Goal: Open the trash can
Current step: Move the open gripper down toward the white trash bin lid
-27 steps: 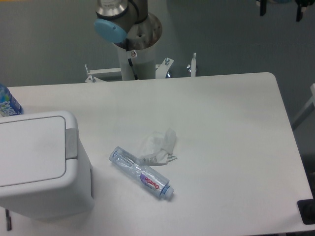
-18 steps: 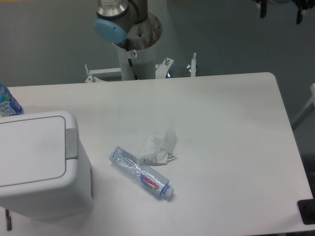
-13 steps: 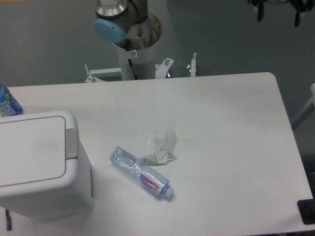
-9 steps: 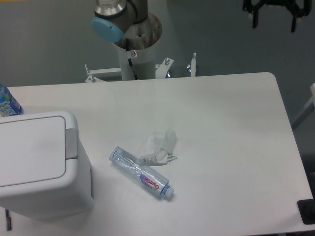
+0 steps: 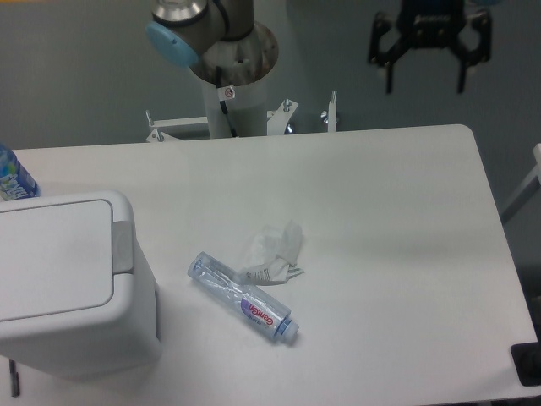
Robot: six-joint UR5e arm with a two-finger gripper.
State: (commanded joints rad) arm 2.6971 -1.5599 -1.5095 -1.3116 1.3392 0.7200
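Note:
The trash can (image 5: 72, 283) is a large white boxy bin at the front left of the table. Its flat lid panel (image 5: 52, 256) lies shut, with a grey tab (image 5: 122, 247) on its right side. My gripper (image 5: 426, 85) hangs high above the table's back right, far from the bin. Its two dark fingers point down, spread wide apart, with nothing between them.
A crushed clear plastic bottle (image 5: 243, 298) lies mid-table, with a crumpled white wrapper (image 5: 272, 251) just behind it. Part of a blue-labelled bottle (image 5: 13, 176) shows behind the bin at the left edge. The arm's base column (image 5: 232, 80) stands behind the table.
My gripper has come down and to the left from the top right corner of the view and now shows more fully, though still cut off by the top edge. The bin, bottle and wrapper have not moved.

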